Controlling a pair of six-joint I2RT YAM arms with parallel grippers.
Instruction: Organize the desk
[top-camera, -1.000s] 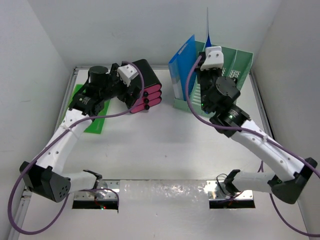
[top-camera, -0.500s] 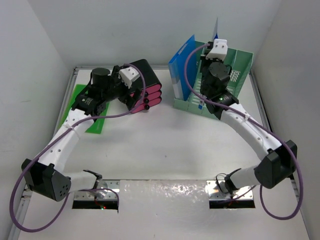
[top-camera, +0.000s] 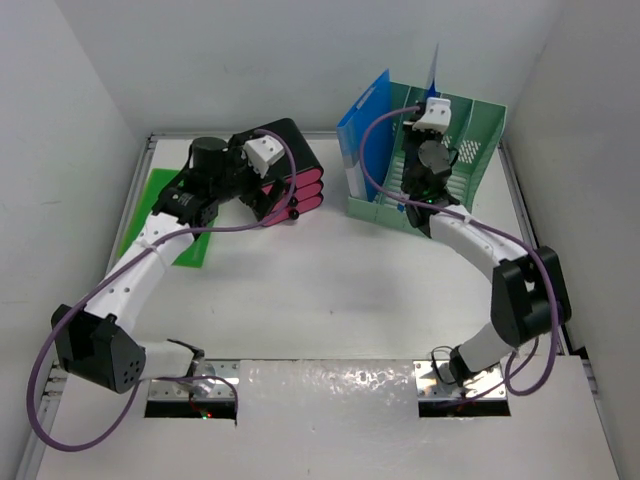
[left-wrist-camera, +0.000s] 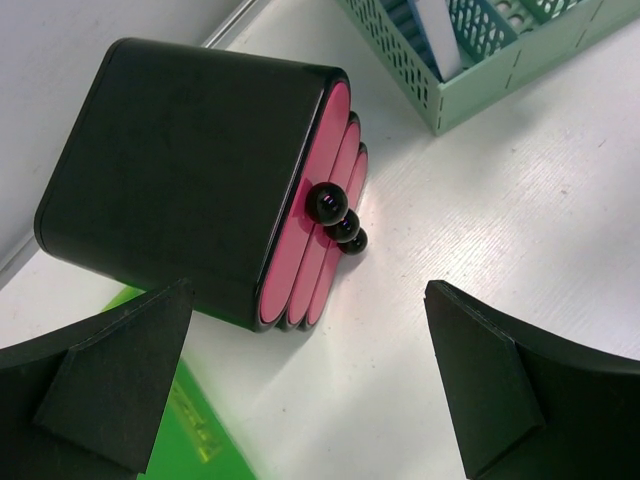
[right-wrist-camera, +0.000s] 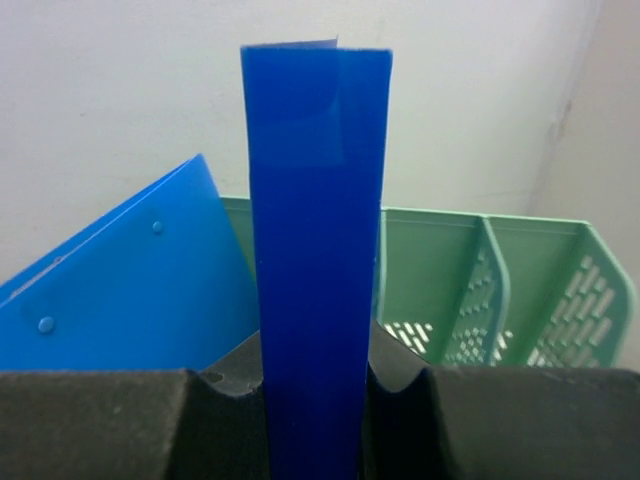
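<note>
The desk is a white tabletop. My right gripper is shut on an upright dark blue folder and holds it over the green slotted file rack; the folder's top sticks up above the rack. A light blue folder leans in the rack's left slot. My left gripper is open and empty, just in front of the black drawer box with pink drawers, not touching it. A green sheet lies flat at the left.
A shiny foil strip runs along the near edge between the arm bases. White walls close the back and both sides. The rack's right slots hold nothing I can see. The green sheet's corner lies under my left finger.
My right arm has reached further back, carrying the dark blue folder over the rack's middle slots. My left gripper has come down slightly, toward the drawer box.
</note>
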